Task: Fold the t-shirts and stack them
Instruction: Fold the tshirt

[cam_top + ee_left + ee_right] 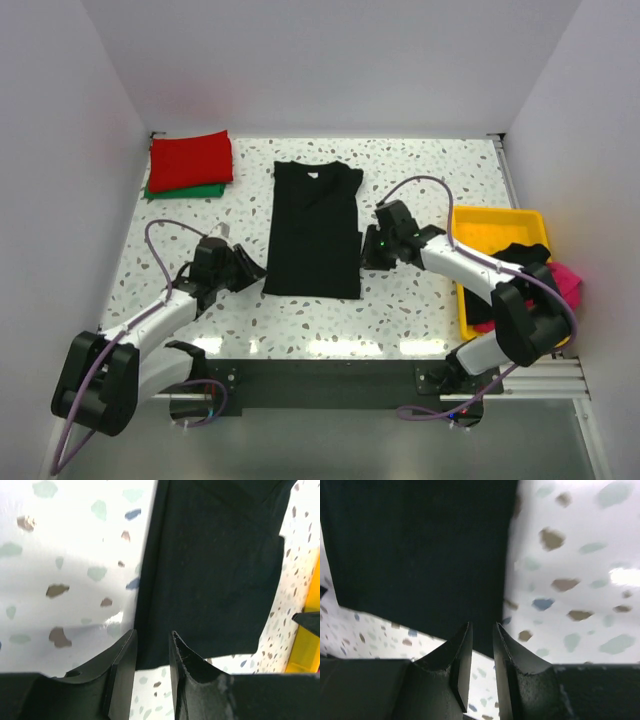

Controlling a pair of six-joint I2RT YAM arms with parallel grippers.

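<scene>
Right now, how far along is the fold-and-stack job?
Done: red t-shirt folded on the green t-shirt, far left corner. In hand: black t-shirt lies mid-table, sleeves folded in; left gripper and right gripper flank its near end, jaws apart, nothing pinched. Left: finish folding it, stack it, then the pink shirt and a second black shirt at the yellow tray.

Both arms stretch forward, low over the surface (430, 175), wrists turned inward. The left pincer (152, 636) and the right pincer (482, 628) match — each shows 2 fingers narrowly parted.

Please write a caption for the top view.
Black shirt, folded narrow, at centre; red shirt on green shirt, back left.
</scene>
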